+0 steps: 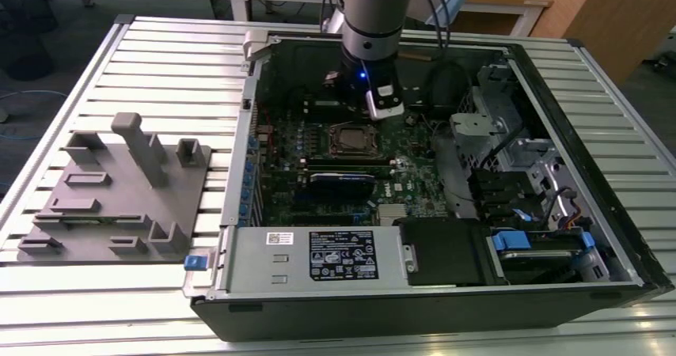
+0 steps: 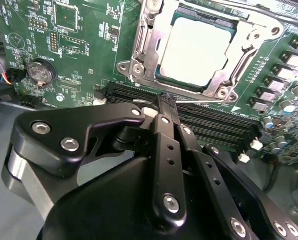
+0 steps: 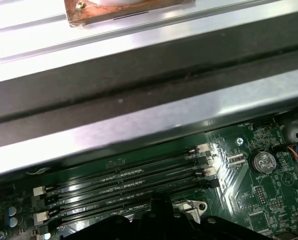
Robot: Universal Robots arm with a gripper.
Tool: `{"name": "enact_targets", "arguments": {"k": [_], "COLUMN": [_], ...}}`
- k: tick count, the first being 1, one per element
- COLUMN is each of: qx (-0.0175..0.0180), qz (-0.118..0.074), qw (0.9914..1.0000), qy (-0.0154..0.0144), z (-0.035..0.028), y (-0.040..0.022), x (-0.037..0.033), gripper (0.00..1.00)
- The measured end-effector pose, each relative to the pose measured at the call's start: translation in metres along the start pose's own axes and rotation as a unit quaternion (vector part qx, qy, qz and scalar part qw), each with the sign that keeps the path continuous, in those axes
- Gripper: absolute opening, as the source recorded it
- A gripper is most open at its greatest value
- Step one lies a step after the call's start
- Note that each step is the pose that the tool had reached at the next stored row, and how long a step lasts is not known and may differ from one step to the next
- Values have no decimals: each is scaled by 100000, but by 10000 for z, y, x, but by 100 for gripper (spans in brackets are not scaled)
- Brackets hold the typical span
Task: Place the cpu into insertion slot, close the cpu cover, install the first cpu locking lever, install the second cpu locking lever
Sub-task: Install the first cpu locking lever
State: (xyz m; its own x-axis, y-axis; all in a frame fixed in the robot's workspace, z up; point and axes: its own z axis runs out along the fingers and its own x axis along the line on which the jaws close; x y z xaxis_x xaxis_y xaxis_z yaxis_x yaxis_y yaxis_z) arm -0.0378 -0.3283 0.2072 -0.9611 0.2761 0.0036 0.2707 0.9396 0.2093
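cpu (image 2: 196,50) top: dull matt grey metal. cpu cover (image 2: 141,50): bright bare steel, glossy. gripper (image 2: 166,102): smooth black satin metal, shiny screw heads. motherboard (image 2: 89,45): glossy green laminate. table (image 1: 158,63): ribbed brushed aluminium. fixture block (image 1: 116,190): matt grey plastic.

Silver cpu (image 2: 196,50) seated flat, cpu cover (image 2: 145,47) apparently down over it.

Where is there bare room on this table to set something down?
Bare table slats lie behind the grey fixture plate and in front of it, at the exterior view's left. A narrower strip borders the computer case on that view's right. Inside the case it is crowded: the hand hangs over the board near the cpu.
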Motion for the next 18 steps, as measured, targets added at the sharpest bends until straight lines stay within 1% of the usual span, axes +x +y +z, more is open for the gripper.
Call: {"name": "enact_targets", "arguments": {"k": [6,18], "qx": [-22,-16], "qz": [1420,3208], "qw": [99989,99946], "qy": [-310,-691], "z": [11,28], "y": [7,40], "x": [-18,-7], "gripper": [11,11]}}
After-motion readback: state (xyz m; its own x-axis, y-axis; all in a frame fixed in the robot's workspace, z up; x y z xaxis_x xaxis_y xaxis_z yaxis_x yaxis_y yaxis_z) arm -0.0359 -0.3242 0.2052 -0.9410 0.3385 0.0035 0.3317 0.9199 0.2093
